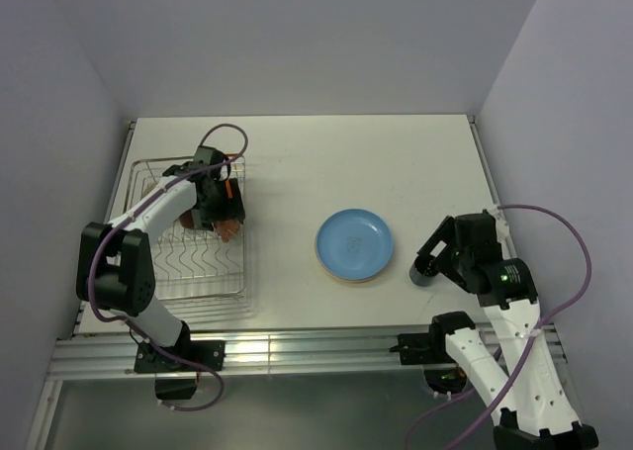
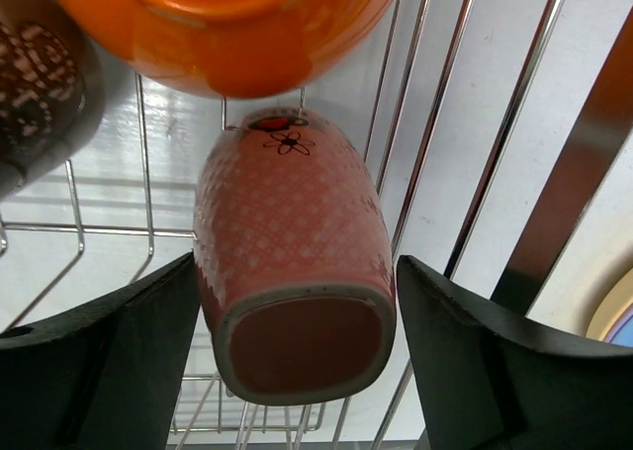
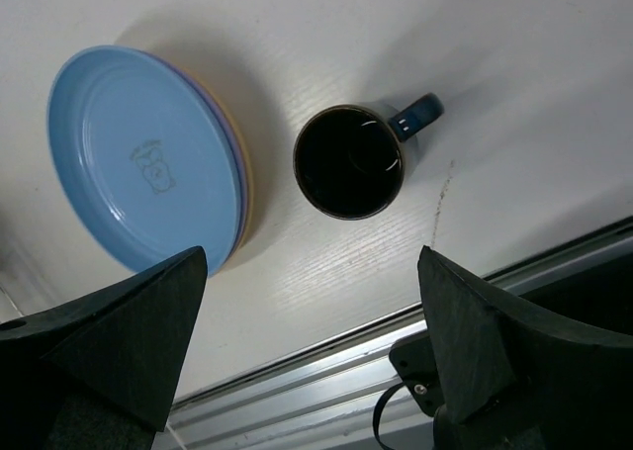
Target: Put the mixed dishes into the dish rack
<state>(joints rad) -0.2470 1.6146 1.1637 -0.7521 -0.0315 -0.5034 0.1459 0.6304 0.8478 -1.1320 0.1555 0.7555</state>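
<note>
Left gripper (image 2: 297, 272) flanks the pinkish-orange mug (image 2: 287, 223) in the dish rack (image 1: 198, 272), clamped or loose I cannot tell, so pulling away could topple it; right gripper (image 3: 312, 262), jaws apart, hangs well right of the dish rack.

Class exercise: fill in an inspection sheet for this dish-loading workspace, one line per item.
Surface: white table, flat.
Job's things: dish rack at left holds pinkish-orange mug on its side, orange bowl, dark brown mug; blue plate tops other plates mid-table; dark blue mug upright beside them.
Clutter: nothing seen.
Grippers: left gripper straddles the pinkish-orange mug, contact unclear; right gripper open above the dark blue mug.
Cables: purple cables loop along both arms.
Surroundings: pale walls; metal rail at near edge.
</note>
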